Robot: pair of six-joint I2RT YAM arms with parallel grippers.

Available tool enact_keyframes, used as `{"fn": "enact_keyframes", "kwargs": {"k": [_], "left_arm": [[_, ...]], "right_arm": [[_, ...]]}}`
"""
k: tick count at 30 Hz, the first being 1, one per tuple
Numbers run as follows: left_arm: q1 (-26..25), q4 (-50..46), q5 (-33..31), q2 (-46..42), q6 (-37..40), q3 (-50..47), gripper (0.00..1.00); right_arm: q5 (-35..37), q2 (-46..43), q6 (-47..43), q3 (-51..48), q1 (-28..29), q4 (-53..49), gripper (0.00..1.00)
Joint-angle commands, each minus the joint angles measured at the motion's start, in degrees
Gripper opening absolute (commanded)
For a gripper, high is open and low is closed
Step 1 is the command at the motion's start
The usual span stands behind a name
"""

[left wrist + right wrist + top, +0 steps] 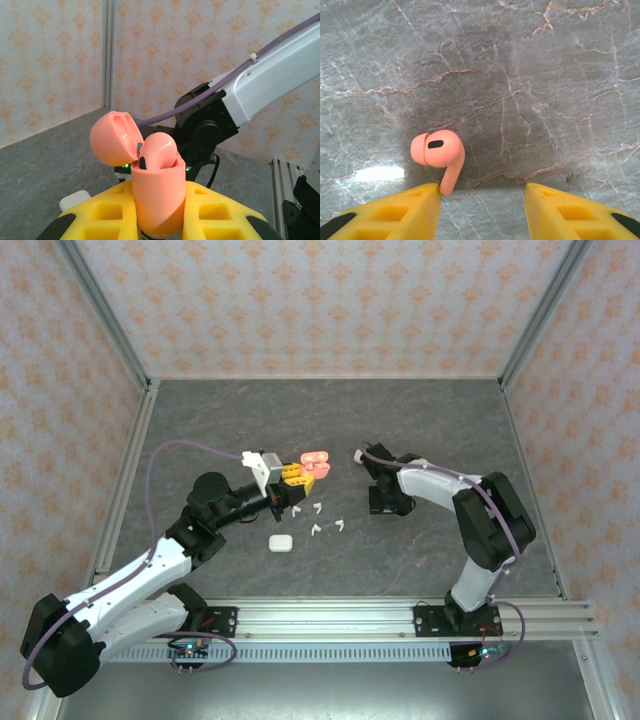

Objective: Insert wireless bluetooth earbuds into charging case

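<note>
Firmly, the left hand (pixel 160 207) is closed on the coral charging case (pixel 156 185), its yellow fingers (pixel 215 212) pressing the lower body of the case from both sides. The lid (pixel 112 137) is swung open to the left in the wrist view. One seated coral earbud (pixel 159 149) rests in the case with its rounded head above the rim.

The right hand (pixel 482 192) points down at the grey veined tabletop (pixel 555 75). Its two yellow fingers stand well apart and grip nothing. A loose coral earbud (pixel 437 150) lies flat on the surface just beyond them, off to the left finger's side in that view. Its head points away and the tip of its stem reaches that finger's tip; whether the two touch cannot be told.

Seen from above, several white earbuds (pixel 317 507) lie scattered on the tabletop just near of the left hand, between the two arms. A closed white case (pixel 279 541) sits a little nearer still, to their left.
</note>
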Motion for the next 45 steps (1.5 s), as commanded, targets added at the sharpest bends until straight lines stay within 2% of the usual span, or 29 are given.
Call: {"fn": "enact_keyframes", "kwargs": {"k": [1, 4, 16, 29, 38, 45], "left_arm": [[-0.37, 1.15, -0.88, -0.23, 0.37, 1.50, 0.00], [-0.38, 0.81, -0.99, -0.50, 0.49, 1.59, 0.00], [-0.39, -0.30, -1.52, -1.55, 1.01, 1.50, 0.00], [-0.34, -0.02, -1.52, -0.80, 1.03, 1.74, 0.00], [-0.32, 0.49, -1.86, 0.28, 0.34, 2.11, 0.00], [-0.37, 1.82, -1.95, 1.98, -1.17, 3.07, 0.00]], "right_arm": [[-3.68, -2.64, -1.04, 1.60, -0.21, -0.18, 0.49], [-5.51, -1.15, -0.69, 2.88, -1.41, 0.85, 0.49], [-1.57, 5.78, -1.96, 8.10, -2.45, 0.52, 0.47], [-3.10, 7.64, -3.07, 7.44, -2.50, 0.82, 0.28], [-3.19, 4.06, -4.40, 5.88, -2.50, 0.67, 0.24], [-2.82, -4.76, -5.56, 4.62, -2.47, 1.90, 0.24]]}}
